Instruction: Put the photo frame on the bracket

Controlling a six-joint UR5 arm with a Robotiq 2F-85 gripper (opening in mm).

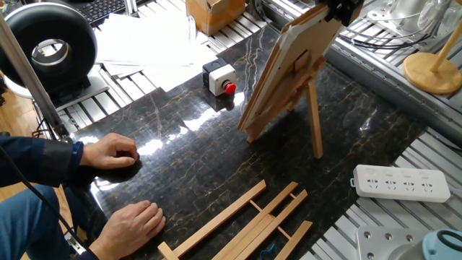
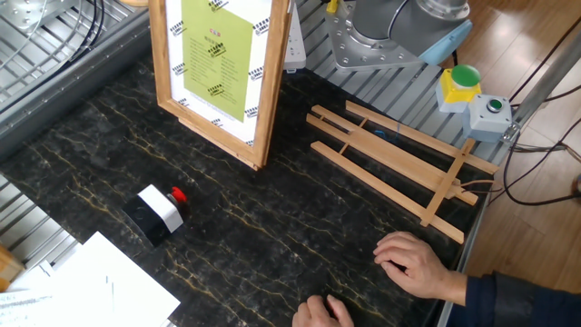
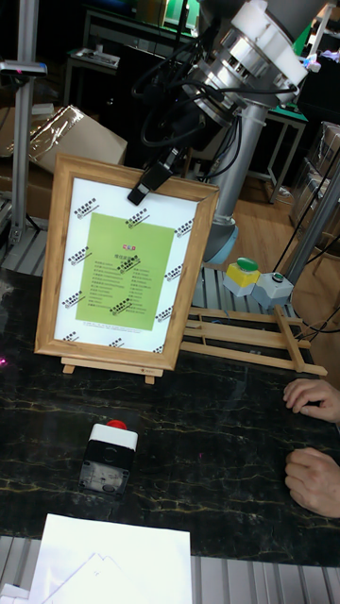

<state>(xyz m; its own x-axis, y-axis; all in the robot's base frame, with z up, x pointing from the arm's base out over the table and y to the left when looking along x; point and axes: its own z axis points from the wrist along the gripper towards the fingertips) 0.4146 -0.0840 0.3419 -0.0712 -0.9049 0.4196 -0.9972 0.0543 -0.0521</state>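
The photo frame [image 3: 123, 269], light wood with a yellow-green picture and white mat, stands nearly upright on the bracket [image 3: 109, 367], its bottom edge on the ledge. In one fixed view I see the frame's tan back [image 1: 281, 72] leaning against the bracket's rails, with the rear prop leg [image 1: 315, 119] on the dark table. The other fixed view shows the frame's front [image 2: 213, 54] above the ledge [image 2: 195, 116]. My gripper [image 3: 149, 184] is at the frame's top edge, one black finger lying over the front of the wood, and it shows at the top of one fixed view too [image 1: 338, 9]. It looks shut on the top rail.
A flat easel of long slats [image 1: 245, 220] [image 2: 399, 163] lies on the table. A button box with a red knob [image 1: 220, 78] [image 3: 107, 458] sits near the frame. A person's hands [image 1: 115, 153] [image 2: 418, 263] rest on the table edge. White paper sheets [image 1: 151, 43] and a power strip [image 1: 401, 183] lie off the dark surface.
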